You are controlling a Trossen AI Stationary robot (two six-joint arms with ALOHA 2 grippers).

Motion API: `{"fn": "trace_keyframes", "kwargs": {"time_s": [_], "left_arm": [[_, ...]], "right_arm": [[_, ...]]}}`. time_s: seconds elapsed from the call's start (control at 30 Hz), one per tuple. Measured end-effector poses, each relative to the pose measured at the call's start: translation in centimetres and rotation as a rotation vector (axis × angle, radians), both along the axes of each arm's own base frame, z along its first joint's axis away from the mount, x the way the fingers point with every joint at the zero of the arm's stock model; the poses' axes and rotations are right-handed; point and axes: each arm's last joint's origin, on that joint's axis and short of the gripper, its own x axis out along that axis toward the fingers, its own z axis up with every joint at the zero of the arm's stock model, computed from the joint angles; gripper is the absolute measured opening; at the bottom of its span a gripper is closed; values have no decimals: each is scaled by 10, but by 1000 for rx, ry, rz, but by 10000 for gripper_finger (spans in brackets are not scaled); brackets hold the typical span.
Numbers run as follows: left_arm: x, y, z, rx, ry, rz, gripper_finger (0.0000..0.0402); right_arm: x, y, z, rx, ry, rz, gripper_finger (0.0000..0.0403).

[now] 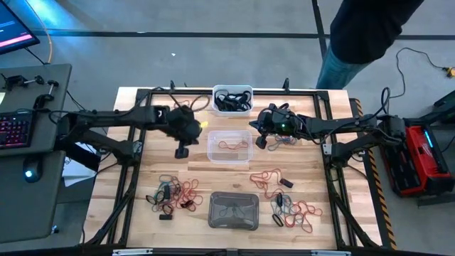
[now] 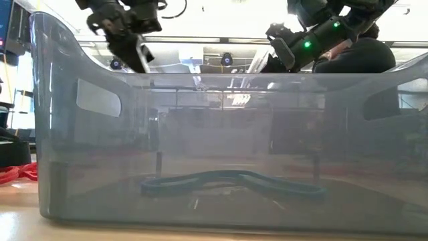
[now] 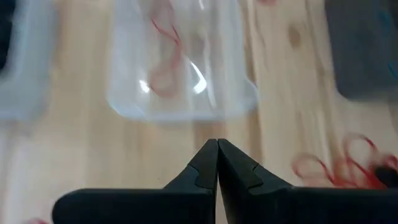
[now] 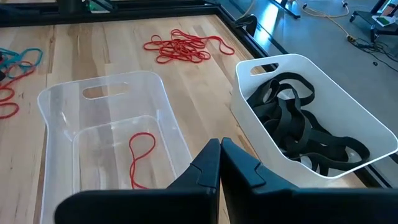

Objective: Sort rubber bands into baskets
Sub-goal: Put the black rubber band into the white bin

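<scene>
White basket [image 1: 232, 99] holds black bands [image 4: 298, 127], clear basket [image 1: 229, 146] a red band [image 4: 142, 158].

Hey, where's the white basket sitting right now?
In the high view the white basket sits at the table's far edge, centred, just behind the clear basket, holding black rubber bands.

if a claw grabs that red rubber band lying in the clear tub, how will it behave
The thin red rubber band in the clear plastic tub lies in a loose, irregular loop, so it will probably droop limply. It looks very light and likely stretchy. Lying flat on the smooth floor, it may slide away from closing fingers.
</scene>
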Motion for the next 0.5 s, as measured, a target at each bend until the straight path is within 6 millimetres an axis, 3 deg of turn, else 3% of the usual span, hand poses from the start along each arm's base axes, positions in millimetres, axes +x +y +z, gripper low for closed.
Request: {"fn": "trace_keyframes", "kwargs": {"time_s": [0.3, 0.5], "left_arm": [[-8, -32, -8, -62, 143, -29, 0], [-18, -39, -43, -81, 142, 8, 0]], "right_arm": [[2, 2, 3, 24, -36, 64, 0], [2, 2, 3, 26, -37, 74, 0]]}}
